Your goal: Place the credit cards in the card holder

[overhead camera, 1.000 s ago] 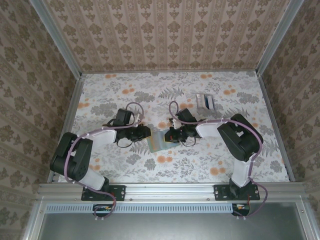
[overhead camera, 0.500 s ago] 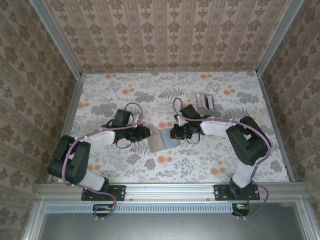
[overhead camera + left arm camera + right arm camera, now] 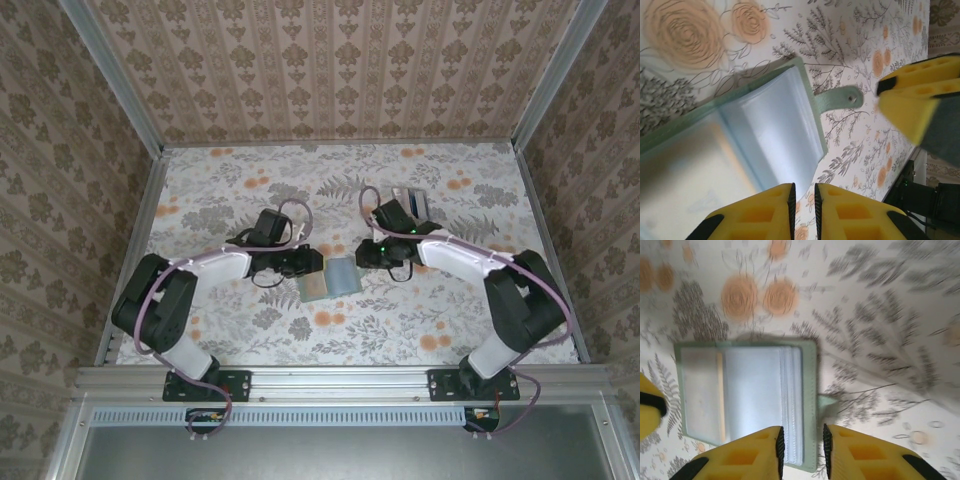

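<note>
Left gripper point(image 3: 803, 200), jaws all but together with nothing seen between them, sits at one edge of the open card holder point(image 3: 330, 279). Right gripper point(image 3: 802, 445) hangs over its tabbed edge, not pinching it. The holder lies spread on the bench point(image 3: 230, 190); the credit cards point(image 3: 410, 203) lie well apart, but for one already in its left pocket

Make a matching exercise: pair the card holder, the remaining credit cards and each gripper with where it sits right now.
Things:
1. grey-green bifold card holder
2. remaining small pale rectangular credit cards
3. left gripper
4. right gripper

Places:
A. at the holder's right edge
B. lying open on the flowered table
C. farther back, to the right
D. at the holder's left edge

Pairs: 1-B; 2-C; 3-D; 4-A
</note>
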`<move>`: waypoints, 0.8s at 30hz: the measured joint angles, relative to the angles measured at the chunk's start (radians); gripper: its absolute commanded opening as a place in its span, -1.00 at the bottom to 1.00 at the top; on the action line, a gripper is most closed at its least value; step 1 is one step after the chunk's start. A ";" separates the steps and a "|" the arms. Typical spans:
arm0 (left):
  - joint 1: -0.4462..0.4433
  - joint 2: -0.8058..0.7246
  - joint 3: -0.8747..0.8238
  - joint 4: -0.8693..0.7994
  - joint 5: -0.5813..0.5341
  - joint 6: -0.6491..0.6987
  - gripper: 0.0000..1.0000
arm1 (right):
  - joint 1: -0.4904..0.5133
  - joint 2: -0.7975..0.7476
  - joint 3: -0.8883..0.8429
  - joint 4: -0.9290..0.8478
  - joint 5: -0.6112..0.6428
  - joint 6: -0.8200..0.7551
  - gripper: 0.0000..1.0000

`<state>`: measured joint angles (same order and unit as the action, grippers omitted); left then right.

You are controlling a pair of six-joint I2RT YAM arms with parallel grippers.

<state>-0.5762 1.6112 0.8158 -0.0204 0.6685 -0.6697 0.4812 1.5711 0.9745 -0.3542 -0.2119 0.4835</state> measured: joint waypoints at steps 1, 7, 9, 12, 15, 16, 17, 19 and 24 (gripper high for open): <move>-0.002 0.016 0.012 0.003 0.001 0.000 -0.61 | -0.018 -0.021 0.002 -0.006 0.005 -0.006 -0.26; -0.008 0.050 0.043 0.007 -0.006 -0.001 -0.50 | -0.159 -0.094 0.075 -0.079 0.081 -0.066 -0.04; -0.006 0.049 0.043 0.005 -0.018 -0.001 -0.47 | -0.206 -0.084 0.125 -0.114 0.108 -0.094 -0.03; 0.004 0.044 0.043 -0.004 -0.040 0.000 -0.44 | -0.254 -0.036 0.223 -0.166 0.172 -0.147 -0.01; 0.033 0.032 0.042 -0.007 -0.050 0.000 -0.44 | -0.264 0.044 0.325 -0.207 0.234 -0.204 0.12; 0.044 0.026 0.041 -0.009 -0.053 0.000 -0.43 | -0.263 0.077 0.359 -0.219 0.253 -0.225 0.17; 0.055 0.019 0.040 -0.010 -0.057 0.000 -0.43 | -0.262 0.116 0.395 -0.228 0.272 -0.241 0.19; 0.073 0.003 0.034 -0.018 -0.065 0.001 -0.43 | -0.262 0.188 0.456 -0.241 0.304 -0.263 0.19; 0.103 -0.052 0.013 -0.068 -0.093 0.020 -0.39 | -0.262 0.339 0.572 -0.280 0.384 -0.291 0.16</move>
<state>-0.4732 1.5593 0.8291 -0.0879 0.5758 -0.6498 0.2188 1.9099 1.5463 -0.6342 0.1722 0.1921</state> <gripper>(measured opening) 0.300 0.583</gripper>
